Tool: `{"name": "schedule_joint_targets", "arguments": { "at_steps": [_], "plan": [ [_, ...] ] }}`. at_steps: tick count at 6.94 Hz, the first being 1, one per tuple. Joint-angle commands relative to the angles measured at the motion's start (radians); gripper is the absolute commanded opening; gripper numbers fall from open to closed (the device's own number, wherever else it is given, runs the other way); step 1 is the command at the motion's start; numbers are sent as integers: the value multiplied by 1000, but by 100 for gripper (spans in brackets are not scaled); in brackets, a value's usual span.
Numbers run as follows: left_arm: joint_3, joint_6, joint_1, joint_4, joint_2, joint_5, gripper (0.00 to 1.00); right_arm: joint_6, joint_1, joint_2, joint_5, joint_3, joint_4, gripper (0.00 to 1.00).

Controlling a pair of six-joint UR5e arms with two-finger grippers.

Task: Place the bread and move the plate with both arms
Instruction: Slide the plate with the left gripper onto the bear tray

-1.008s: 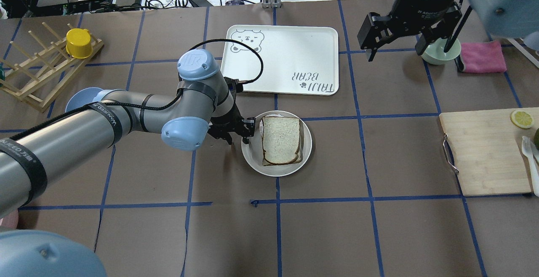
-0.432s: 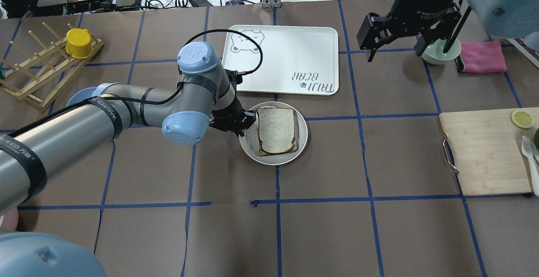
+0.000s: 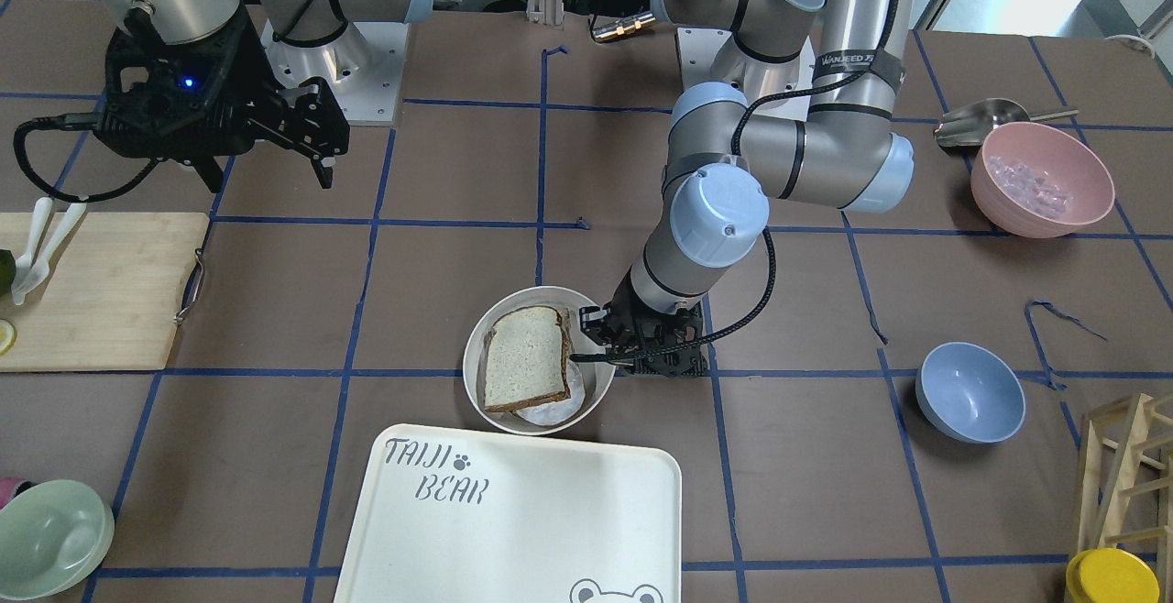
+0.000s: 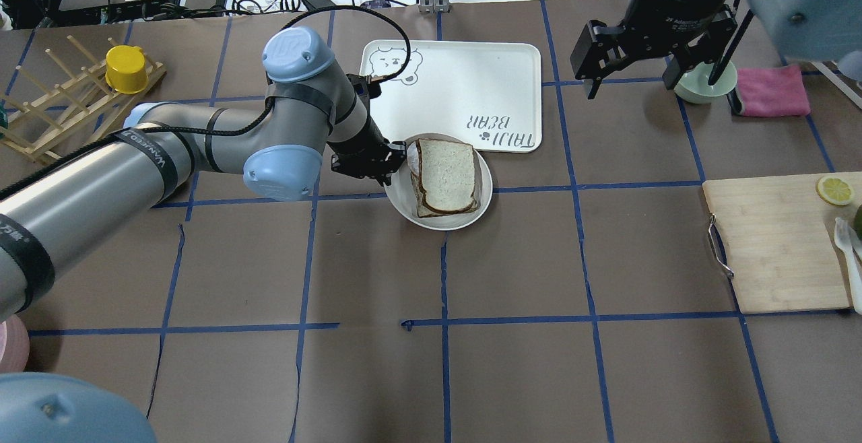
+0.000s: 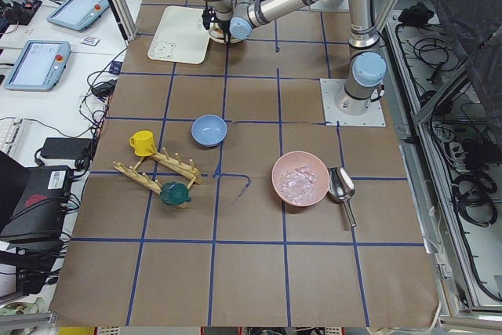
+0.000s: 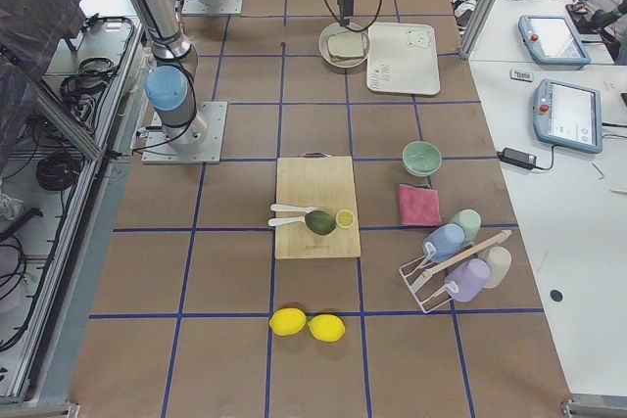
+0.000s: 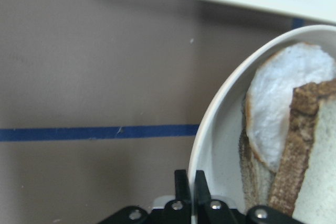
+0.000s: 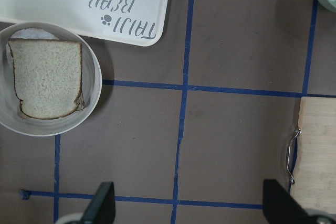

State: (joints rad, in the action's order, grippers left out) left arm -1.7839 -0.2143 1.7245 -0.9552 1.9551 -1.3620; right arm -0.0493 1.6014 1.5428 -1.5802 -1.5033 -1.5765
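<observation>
The bread, a speckled slice with a dark brown crust, lies on the round cream plate, with a paler layer showing under it. My left gripper is shut on the plate's left rim. The left wrist view shows the two fingers pinching the rim. The plate's far edge reaches the near edge of the "TAIJI BEAR" tray. The front view also shows the plate, the bread and the left gripper. My right gripper is open and empty, high at the back right. It looks down on the plate.
A wooden cutting board with a lemon slice lies at the right. A pale green bowl and a pink cloth sit under the right arm. A dish rack with a yellow cup stands far left. A blue bowl and a pink bowl sit on the left arm's side.
My left gripper has carried the plate with the bread away from the robot, up to the tray's near edge. The right arm has stayed still.
</observation>
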Motion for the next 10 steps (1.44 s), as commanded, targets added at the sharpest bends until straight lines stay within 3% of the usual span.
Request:
{"name": "schedule_joint_targets", "arguments": {
  "at_steps": [1,4,7,10],
  "plan": [
    [29,9,-20,-8,-8,38,0,2,0,-1,2,0,-5,100],
    [284,148,-60,-92,118,57,0,2,0,-1,5,0,-11,100],
    [542,139,-63,-93,345,132,0,2,0,-1,5,0,-13,100],
    [587,132,-63,-82,427,156,0,2,0,-1,6,-17,-10,100]
  ]
}}
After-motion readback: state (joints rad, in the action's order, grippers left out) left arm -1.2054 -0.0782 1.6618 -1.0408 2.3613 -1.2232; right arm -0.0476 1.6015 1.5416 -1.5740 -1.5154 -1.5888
